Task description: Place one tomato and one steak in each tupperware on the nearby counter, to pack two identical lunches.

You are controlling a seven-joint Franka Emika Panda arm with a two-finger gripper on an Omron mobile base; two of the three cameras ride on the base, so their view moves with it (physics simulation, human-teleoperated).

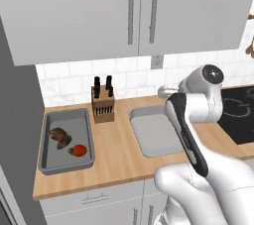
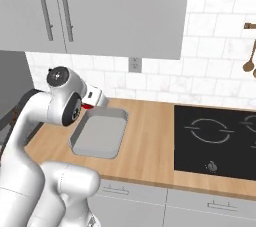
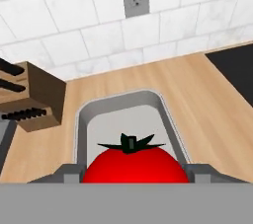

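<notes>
Wooden counter bears two trays; left tray has steak and tomato; gripper, closed around second tomato, hangs over bare right tray; it has no steak.

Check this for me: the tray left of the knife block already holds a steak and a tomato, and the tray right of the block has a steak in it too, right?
Not quite. The left tray does hold a steak and a tomato, but the tray right of the knife block is empty, as the left base view shows. That right tray has no steak; the gripper holds a second tomato over it in the hand view.
</notes>
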